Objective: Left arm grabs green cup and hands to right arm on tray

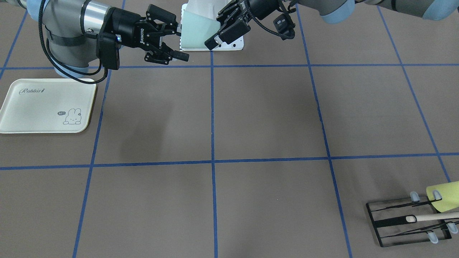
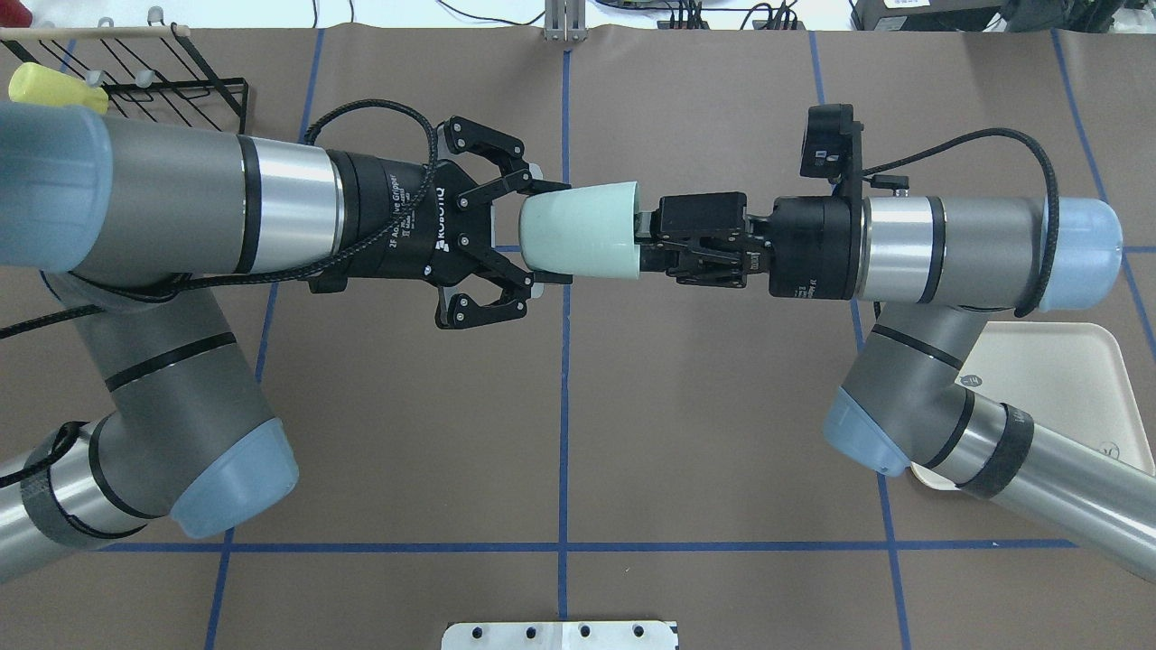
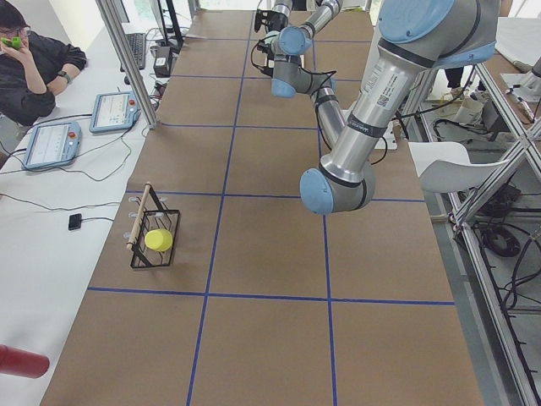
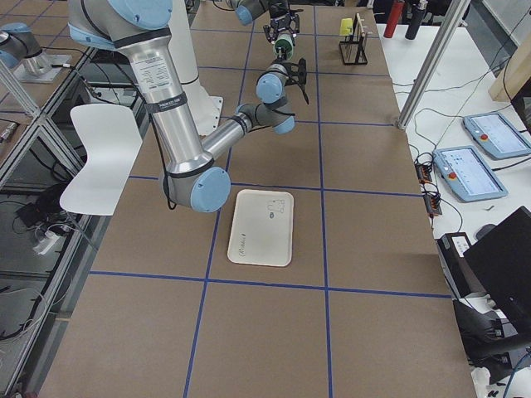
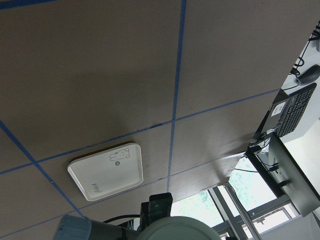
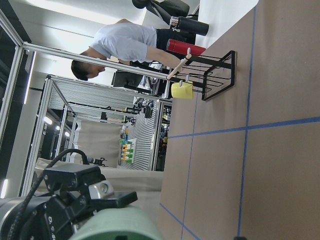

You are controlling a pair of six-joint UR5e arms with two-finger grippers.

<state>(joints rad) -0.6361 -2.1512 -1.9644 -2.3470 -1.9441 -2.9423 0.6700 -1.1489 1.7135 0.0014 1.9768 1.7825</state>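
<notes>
The green cup (image 2: 582, 239) is a smooth, matte mint plastic tumbler, slightly tapered. It lies on its side in the air at the upper centre of the overhead view, with its narrow base toward the frame's left and its rim toward the right. The left end effector (image 2: 547, 235), made of black jointed links with flat pads, is clamped on the base with one finger on each flank. In the front-facing view the right end effector (image 1: 180, 42) stands wide open at the rim end, one finger above and one below. The lower finger is clear of the cup; whether the upper one touches it cannot be told.

The brown counter (image 1: 265, 114) is matte and gridded with blue tape. The tray (image 1: 36, 107), glossy cream with rounded corners, lies at the middle left of that view, well apart from the cup. In the overhead view the right arm (image 2: 948, 248) covers part of it. At lower right a black wire rack (image 1: 398, 222) holds a yellow-green cup (image 1: 444, 195) and a pale wooden rod (image 1: 434, 216).
</notes>
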